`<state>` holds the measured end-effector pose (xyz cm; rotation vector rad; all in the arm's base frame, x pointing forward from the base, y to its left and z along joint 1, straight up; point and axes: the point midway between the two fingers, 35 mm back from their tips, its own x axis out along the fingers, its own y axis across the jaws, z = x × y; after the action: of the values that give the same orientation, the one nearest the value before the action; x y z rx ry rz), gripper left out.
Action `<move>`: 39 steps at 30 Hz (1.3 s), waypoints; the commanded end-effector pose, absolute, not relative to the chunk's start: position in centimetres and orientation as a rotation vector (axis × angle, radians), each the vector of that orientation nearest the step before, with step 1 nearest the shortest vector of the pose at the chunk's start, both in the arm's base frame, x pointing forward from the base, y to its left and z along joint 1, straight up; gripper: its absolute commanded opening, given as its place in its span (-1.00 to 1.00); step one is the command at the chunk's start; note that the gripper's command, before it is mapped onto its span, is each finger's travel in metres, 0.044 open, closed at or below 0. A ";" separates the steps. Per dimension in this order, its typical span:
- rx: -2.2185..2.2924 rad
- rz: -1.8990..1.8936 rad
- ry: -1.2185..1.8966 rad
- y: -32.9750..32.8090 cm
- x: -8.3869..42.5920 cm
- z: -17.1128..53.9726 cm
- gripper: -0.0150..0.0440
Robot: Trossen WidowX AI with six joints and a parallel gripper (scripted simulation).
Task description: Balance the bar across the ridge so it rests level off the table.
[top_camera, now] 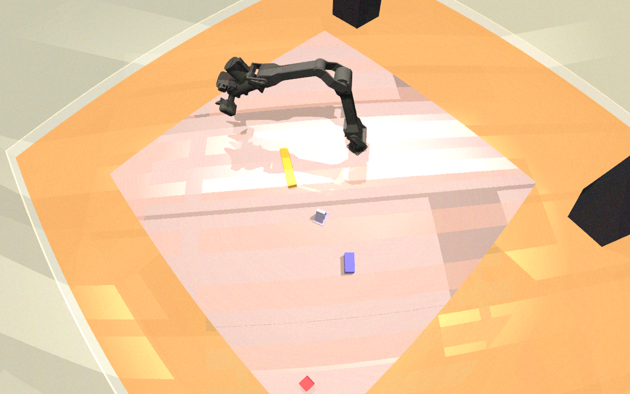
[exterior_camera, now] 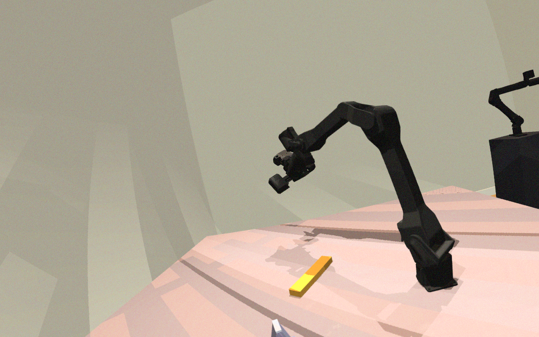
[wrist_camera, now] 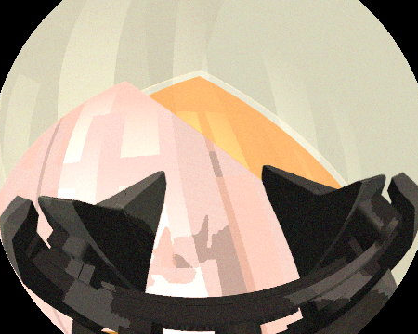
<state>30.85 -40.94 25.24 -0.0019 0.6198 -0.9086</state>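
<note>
The gripper (exterior_camera: 281,180) hangs high with jaws wide and nothing between them; the bar (top_camera: 287,167) lies flat on the table (top_camera: 268,294), well apart from the ridge (top_camera: 320,216). Best approach: descend squarely over the bar's middle, jaws spanning its narrow width

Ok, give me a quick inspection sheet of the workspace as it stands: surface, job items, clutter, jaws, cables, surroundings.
Surface: pink table top, orange floor around it.
Job's things: yellow bar lying flat on the table near the arm's base; small grey ridge apart from it, nothing on it.
Clutter: purple block; red block near the table's edge.
Gripper: jaws open, empty, raised above the table, away from the bar.
Cables: nothing seen.
Surroundings: dark pedestal carrying a camera arm.
</note>
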 end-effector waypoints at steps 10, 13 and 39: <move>-0.261 -0.527 0.999 -33.4 32.0 19.7 0.58; -0.323 -0.421 1.072 -31.5 32.0 18.5 0.58; -0.805 0.682 1.395 -15.7 26.7 12.1 0.58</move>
<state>27.64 -17.27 12.43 -0.7618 1.3928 0.5505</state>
